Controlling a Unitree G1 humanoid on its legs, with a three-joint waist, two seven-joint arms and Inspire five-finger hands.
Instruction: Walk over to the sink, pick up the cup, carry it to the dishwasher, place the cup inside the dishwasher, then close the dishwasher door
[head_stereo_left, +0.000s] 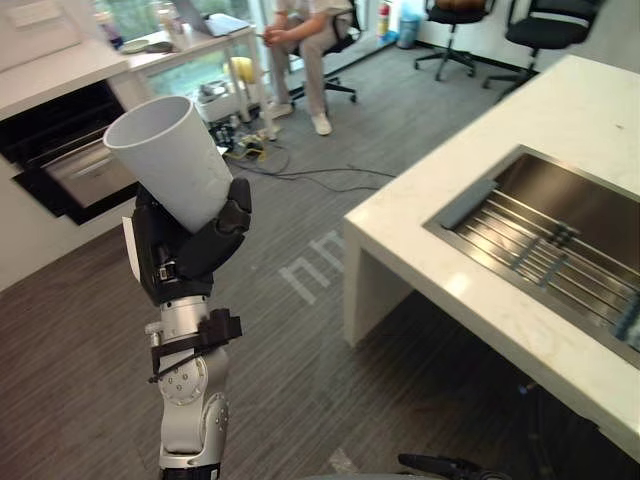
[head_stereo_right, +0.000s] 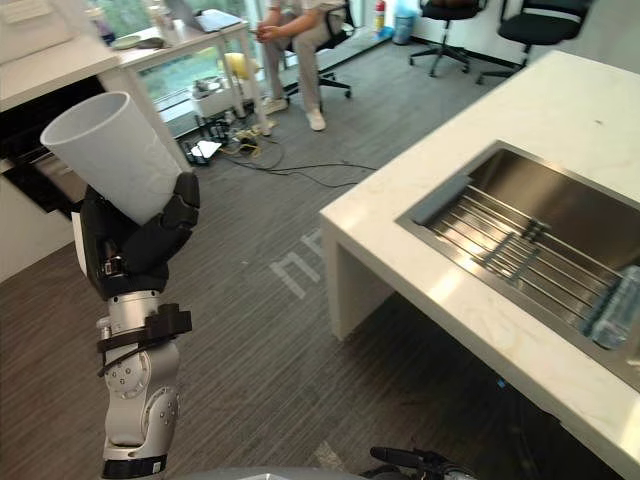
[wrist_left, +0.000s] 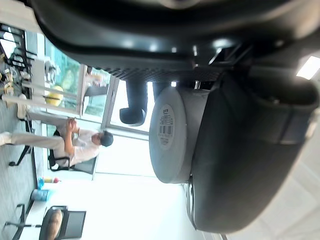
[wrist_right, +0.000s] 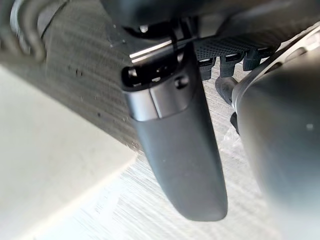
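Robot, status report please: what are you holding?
Left hand curled round white cup, raised, tilted. Right hand carrying nothing visible. Open dishwasher ahead left; loose cables and seated person beyond.

A white label (wrist_left: 166, 127) with a barcode and small print sits on the bottom of the cup (wrist_left: 171, 162); its characters are too small to read. White marks (head_stereo_left: 312, 265) on the floor (head_stereo_left: 290, 390) resemble letters but cannot be read.
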